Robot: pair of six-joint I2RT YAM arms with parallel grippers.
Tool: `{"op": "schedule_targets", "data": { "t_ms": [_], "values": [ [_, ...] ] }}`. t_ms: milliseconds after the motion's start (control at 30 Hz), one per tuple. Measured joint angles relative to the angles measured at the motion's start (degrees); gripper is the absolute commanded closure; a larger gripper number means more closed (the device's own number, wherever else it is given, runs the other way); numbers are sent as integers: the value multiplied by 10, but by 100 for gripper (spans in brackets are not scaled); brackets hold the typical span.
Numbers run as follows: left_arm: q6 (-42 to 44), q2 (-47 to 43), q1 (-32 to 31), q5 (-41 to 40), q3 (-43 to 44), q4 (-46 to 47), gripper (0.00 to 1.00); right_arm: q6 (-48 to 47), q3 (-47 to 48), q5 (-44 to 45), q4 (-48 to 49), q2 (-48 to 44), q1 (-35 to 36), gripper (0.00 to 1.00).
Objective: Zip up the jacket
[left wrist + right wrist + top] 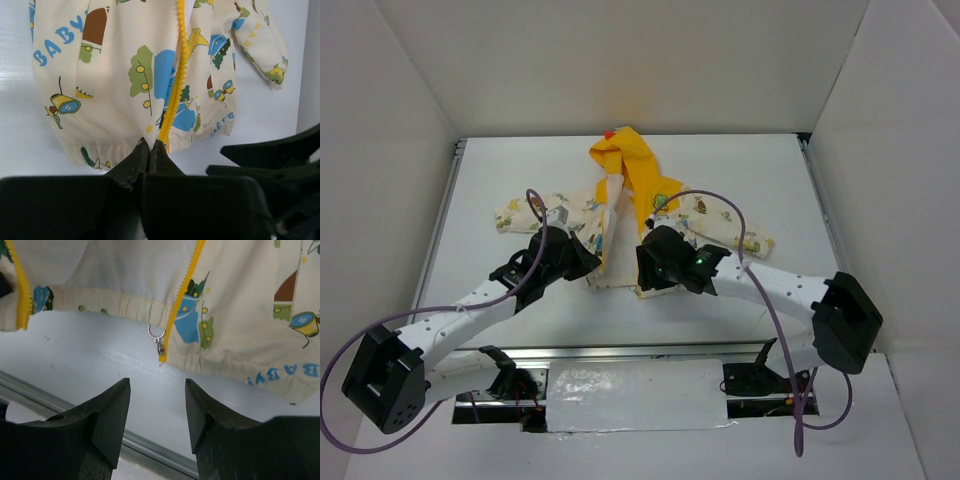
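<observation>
Our left gripper (150,146) has its fingers pressed together at the hem of the jacket (115,90), right where the yellow zip (175,85) ends. We think it pinches the fabric, though the tips hide the contact. Our right gripper (157,385) is half open, holding nothing, with the zip pull (159,342) just ahead of its gap, over the white table (75,355).

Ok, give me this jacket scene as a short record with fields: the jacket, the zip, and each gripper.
jacket: flat on the table, yellow hood at the far end, front open
zip: undone, yellow halves apart at the hem
slider: at one half's lower end, ring pull attached
left gripper: shut, tips at the hem beside the zip
right gripper: open, just short of the slider, not touching
</observation>
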Motion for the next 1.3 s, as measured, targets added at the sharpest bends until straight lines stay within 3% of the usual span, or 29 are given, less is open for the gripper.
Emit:
{"op": "schedule_targets", "data": {
  "t_ms": [267,633,767,833,900,1133,1300],
  "values": [
    [2,-4,3,13,-7,5,100,21,55,87,-16,133,30,47],
    [5,-4,4,13,-7,-1,100,45,53,112,-22,194,40,53],
    [5,-4,4,14,-7,-1,100,51,52,112,-12,202,41,42],
    [6,-4,4,14,-7,-1,100,54,52,112,-9,202,41,41],
    [6,-4,4,14,-7,-2,100,56,51,112,-4,204,41,46],
    [8,-4,4,13,-7,-7,100,63,49,116,8,206,41,100],
    [16,-4,4,13,-7,-14,100,68,44,110,18,200,41,100]
  ]
}}
